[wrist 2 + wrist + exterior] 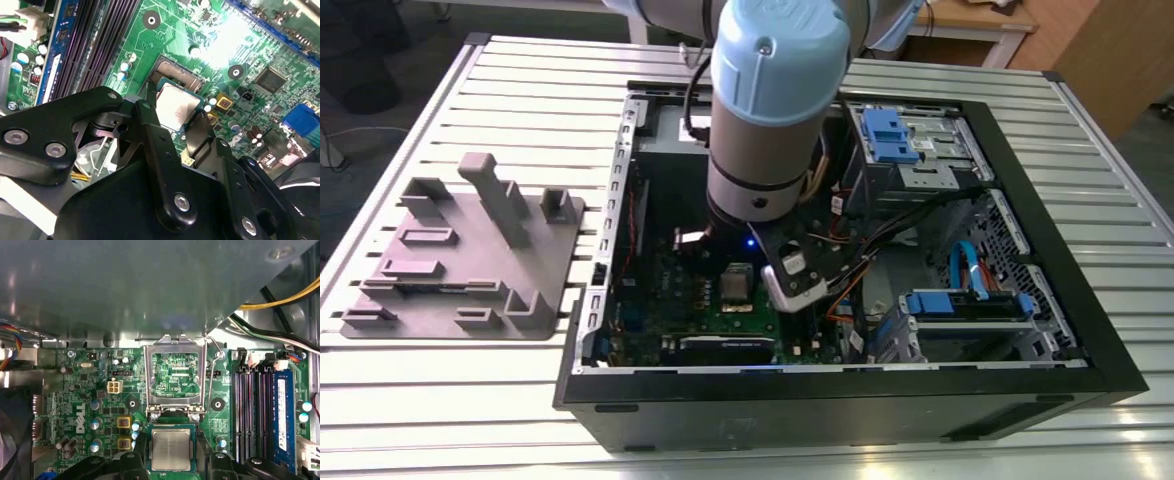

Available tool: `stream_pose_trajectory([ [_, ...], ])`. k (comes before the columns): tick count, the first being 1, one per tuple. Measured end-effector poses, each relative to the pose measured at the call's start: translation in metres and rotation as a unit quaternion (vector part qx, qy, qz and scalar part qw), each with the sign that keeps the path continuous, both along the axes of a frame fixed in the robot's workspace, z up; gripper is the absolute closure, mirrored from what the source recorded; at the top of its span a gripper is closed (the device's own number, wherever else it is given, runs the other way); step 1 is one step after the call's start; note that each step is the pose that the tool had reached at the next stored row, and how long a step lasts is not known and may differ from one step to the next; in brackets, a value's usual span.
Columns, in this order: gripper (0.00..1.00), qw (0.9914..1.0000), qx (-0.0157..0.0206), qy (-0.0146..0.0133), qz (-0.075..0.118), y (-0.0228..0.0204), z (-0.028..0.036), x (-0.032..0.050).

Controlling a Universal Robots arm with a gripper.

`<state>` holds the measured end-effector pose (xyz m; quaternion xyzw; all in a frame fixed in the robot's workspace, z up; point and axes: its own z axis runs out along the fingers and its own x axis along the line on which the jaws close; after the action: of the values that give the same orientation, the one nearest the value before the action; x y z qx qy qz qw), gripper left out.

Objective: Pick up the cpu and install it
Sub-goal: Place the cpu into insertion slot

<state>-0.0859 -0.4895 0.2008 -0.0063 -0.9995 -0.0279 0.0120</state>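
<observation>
The cpu is a small silvery square chip with a green rim, also clear in the first wrist view. My gripper is shut on it, with a black finger against one edge and the other finger against the opposite edge. The chip hangs low over the dark socket on the green motherboard. The metal socket frame stands upright just beyond it. In the exterior view the arm reaches down into the open computer case, with the gripper over the board.
Memory slots run beside the socket, and yellow and black cables hang near them. A grey metal wall rises behind the frame. Blue drive bays sit in the case. A grey fixture tray lies on the slatted table.
</observation>
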Motion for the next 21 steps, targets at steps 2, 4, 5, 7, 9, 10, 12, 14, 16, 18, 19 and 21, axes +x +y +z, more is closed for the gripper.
stream_pose_trajectory([
  [2,0.53,1.00000,0.0000,0.0000,0.000,-0.0025,-0.0007,0.0000],
  [4,0.53,1.00000,0.0000,0.0000,0.000,-0.0048,-0.0015,0.0000],
  [5,0.53,1.00000,0.0000,0.0000,0.000,-0.0057,-0.0019,0.0000],
  [7,0.53,1.00000,-0.0001,0.0000,0.000,-0.0073,-0.0026,0.0007],
  [9,0.53,1.00000,0.0000,0.0000,0.000,-0.0073,-0.0032,0.0011],
  [10,0.53,1.00000,-0.0001,0.0000,0.000,-0.0074,-0.0034,0.0014],
  [12,0.53,1.00000,0.0000,0.0000,0.000,-0.0073,-0.0045,0.0017],
  [14,0.53,1.00000,-0.0001,0.0000,0.000,-0.0074,-0.0064,0.0017],
  [16,0.53,1.00000,-0.0002,0.0001,0.000,-0.0075,-0.0070,0.0017],
  [18,0.53,1.00000,-0.0001,0.0001,0.000,-0.0074,-0.0075,0.0030],
  [19,0.53,1.00000,-0.0001,0.0000,0.000,-0.0074,-0.0077,0.0037],
  [21,0.53,1.00000,0.0000,0.0000,0.000,-0.0074,-0.0082,0.0041],
])
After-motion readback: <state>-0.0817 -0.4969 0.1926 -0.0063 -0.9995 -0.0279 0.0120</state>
